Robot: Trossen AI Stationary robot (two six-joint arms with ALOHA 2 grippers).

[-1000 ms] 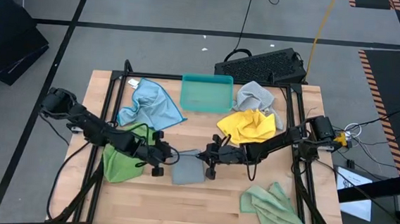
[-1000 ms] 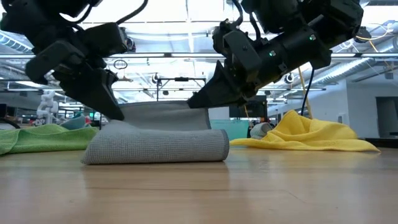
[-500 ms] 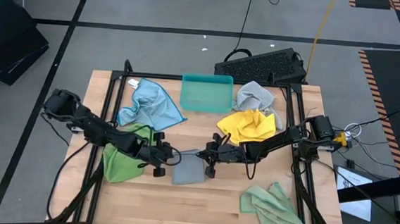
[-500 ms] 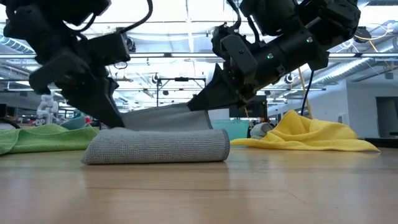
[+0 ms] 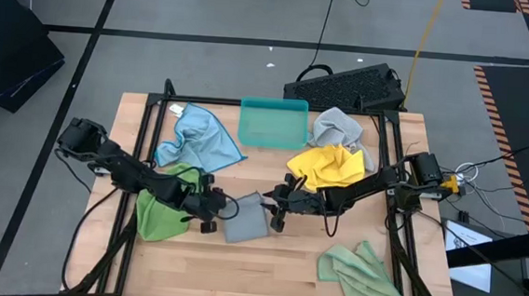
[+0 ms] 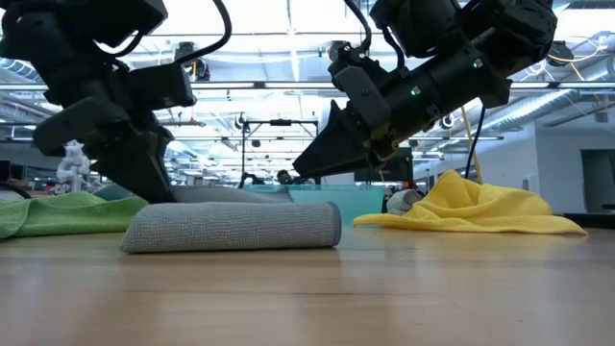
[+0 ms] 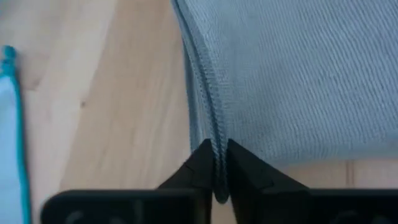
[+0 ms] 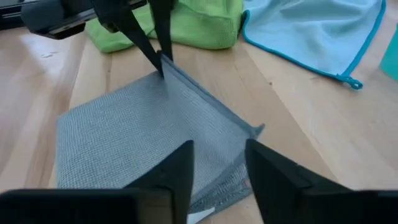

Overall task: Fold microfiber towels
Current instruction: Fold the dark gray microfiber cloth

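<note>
Folded grey towel [image 5: 244, 223] lies flat on the wooden surface [image 5: 265, 269], near the middle, slightly toward the near edge. In the low view it reads as a thick doubled pad [image 6: 231, 226] with a rounded fold facing the camera.

Left gripper [image 5: 219, 206] sits at the towel's left corner. Its wrist view shows the two dark fingers [image 7: 202, 168] almost together, with the towel's stitched hem [image 7: 214, 134] running down into the narrow slit between them; edge pinched there.

Right gripper [image 5: 272, 204] is at the towel's right far corner. Its fingers [image 8: 180, 171] stand apart, the grey cloth [image 8: 143, 143] lying beneath and between them, not clamped. In the low view this gripper [image 6: 322, 159] hangs above the towel, clear of it.

Other towels, unfolded: bright green one [image 5: 162, 211] just left of the grey, under the left arm; light blue [image 5: 200, 136] far left; yellow [image 5: 330, 165] far right of centre; second grey [image 5: 338, 127] beyond the yellow; pale green [image 5: 360, 271] near right.

Teal tray [image 5: 273, 122] at far centre.
</note>
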